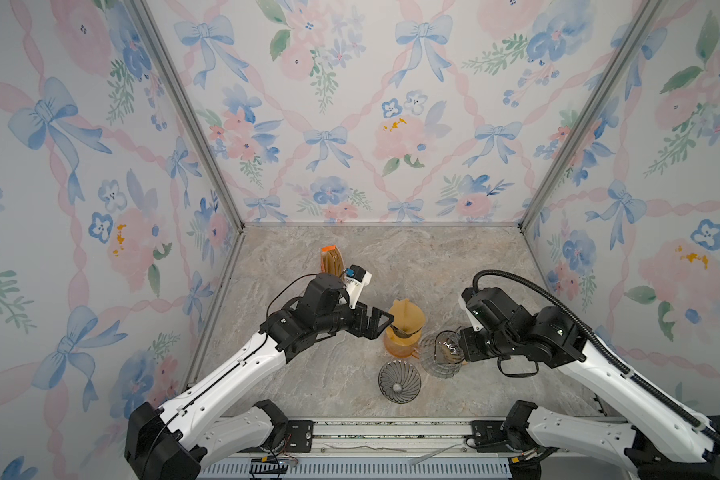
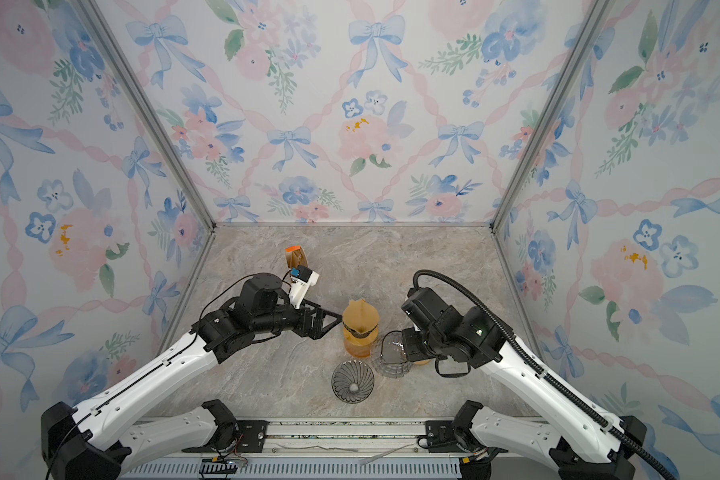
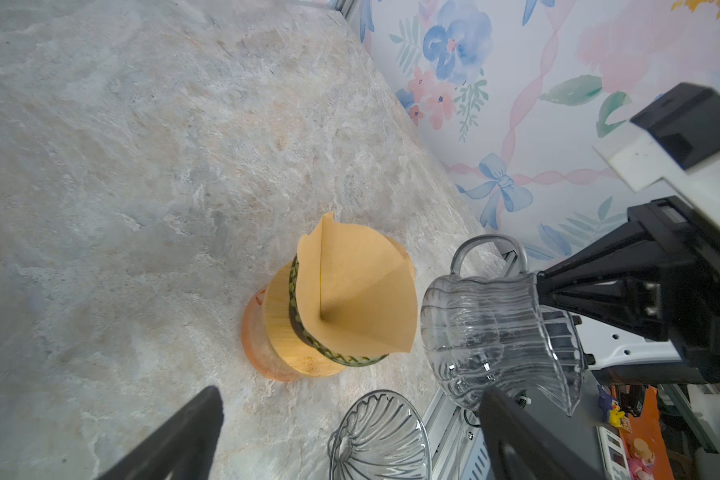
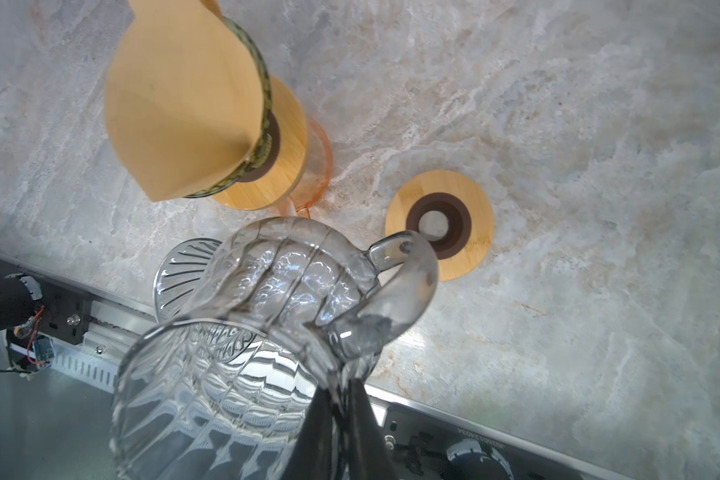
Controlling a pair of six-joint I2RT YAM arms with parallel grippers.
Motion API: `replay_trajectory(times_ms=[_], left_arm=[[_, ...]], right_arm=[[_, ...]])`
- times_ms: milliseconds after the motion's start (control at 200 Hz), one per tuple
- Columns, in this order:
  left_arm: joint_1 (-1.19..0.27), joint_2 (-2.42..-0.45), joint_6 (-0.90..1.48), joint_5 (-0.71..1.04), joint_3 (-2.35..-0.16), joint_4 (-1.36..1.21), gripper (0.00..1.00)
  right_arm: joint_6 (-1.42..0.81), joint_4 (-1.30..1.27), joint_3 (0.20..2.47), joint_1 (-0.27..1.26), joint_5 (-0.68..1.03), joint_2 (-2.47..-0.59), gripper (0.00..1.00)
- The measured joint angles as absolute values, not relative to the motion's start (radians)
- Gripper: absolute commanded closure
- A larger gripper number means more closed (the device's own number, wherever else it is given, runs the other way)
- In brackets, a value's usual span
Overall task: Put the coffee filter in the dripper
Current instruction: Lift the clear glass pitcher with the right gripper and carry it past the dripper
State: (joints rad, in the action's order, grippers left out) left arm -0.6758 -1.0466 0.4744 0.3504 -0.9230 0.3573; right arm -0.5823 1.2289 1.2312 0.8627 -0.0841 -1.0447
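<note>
A brown paper coffee filter [image 1: 406, 316] [image 2: 360, 318] [image 3: 358, 291] [image 4: 184, 104] sits opened out in a dark, green-rimmed dripper [image 3: 304, 332] [image 4: 265, 104] on top of an orange carafe [image 1: 398, 349] [image 3: 258, 340] with a wooden collar. My left gripper [image 1: 382, 322] [image 2: 327, 322] [image 3: 352, 399] is open just left of the filter, holding nothing. A clear ribbed dripper [image 1: 399, 381] [image 2: 353, 381] [image 3: 379, 436] [image 4: 179, 270] stands on the table in front. My right gripper [image 1: 460, 351] [image 2: 408, 353] [image 4: 341, 390] is shut on the rim of a clear glass pitcher [image 1: 439, 357] [image 3: 495, 332] [image 4: 267, 291], tilted above the table.
A wooden ring with a dark centre [image 4: 470, 249] lies on the marble table [image 1: 454, 266] beside the pitcher. A brown pack with an orange tab [image 1: 331, 259] [image 2: 296, 257] stands at the back left. Floral walls close three sides. A metal rail [image 1: 391, 432] runs along the front edge.
</note>
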Motion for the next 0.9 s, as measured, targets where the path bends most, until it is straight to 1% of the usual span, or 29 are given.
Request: replay_trajectory(times_ms=[255, 370, 485, 570, 690, 900], left_arm=[[-0.66, -0.993, 0.443, 0.383, -1.002, 0.494, 0.02], [-0.659, -0.966, 0.421, 0.403, -1.036, 0.585, 0.09], [-0.659, -0.955, 0.401, 0.431, -1.07, 0.668, 0.23], [-0.66, -0.946, 0.392, 0.447, -1.076, 0.72, 0.29], [-0.67, -0.942, 0.393, 0.453, -1.076, 0.778, 0.34], [-0.687, -0.943, 0.431, 0.43, -1.076, 0.818, 0.35]], right_arm=[[-0.559, 1.227, 1.312, 0.993, -0.089, -1.171, 0.9], [-0.554, 1.227, 1.361, 1.052, -0.097, -1.235, 0.9], [-0.548, 1.219, 1.413, 1.095, -0.106, -1.297, 0.9], [-0.541, 1.212, 1.443, 1.113, -0.109, -1.339, 0.9], [-0.535, 1.211, 1.485, 1.124, -0.113, -1.396, 0.9], [-0.534, 1.212, 1.553, 1.13, -0.125, -1.47, 0.9]])
